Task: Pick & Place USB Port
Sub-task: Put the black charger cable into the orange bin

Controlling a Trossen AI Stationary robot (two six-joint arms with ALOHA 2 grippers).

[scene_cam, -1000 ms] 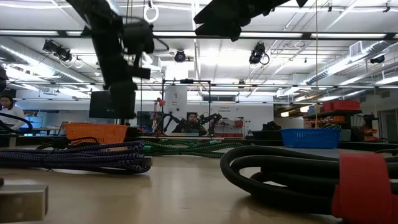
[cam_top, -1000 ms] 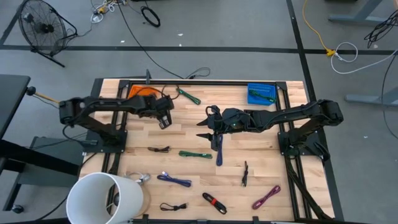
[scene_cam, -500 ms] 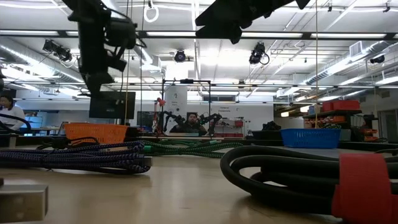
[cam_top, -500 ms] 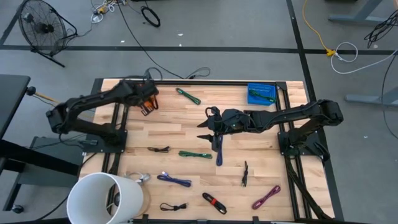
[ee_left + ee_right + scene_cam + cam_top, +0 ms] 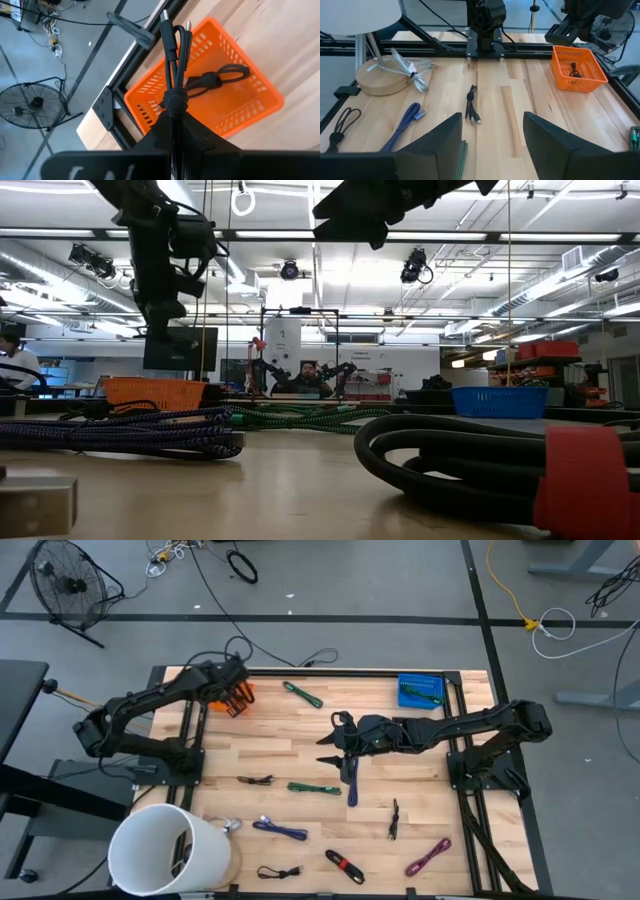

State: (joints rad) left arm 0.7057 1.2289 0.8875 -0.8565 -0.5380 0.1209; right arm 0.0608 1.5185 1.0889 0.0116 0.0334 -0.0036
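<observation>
Gripping a bundled black USB cable (image 5: 173, 75) lengthwise, plugs pointing away, our left gripper (image 5: 172, 117) hangs over the orange plastic basket (image 5: 230, 107); our right gripper (image 5: 330, 748) waits mid-table, fingers spread.

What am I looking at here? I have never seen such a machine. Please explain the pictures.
Two robot arms work at a wooden table. One picture looks down from above, one looks level across the table, and two come from cameras on the wrists. Bundled cables lie scattered on the wood, for example a green cable. The left gripper holds a black cable with shut jaws over an orange basket, where another black cable already lies. The right gripper waits at mid-table, jaws open.
</observation>
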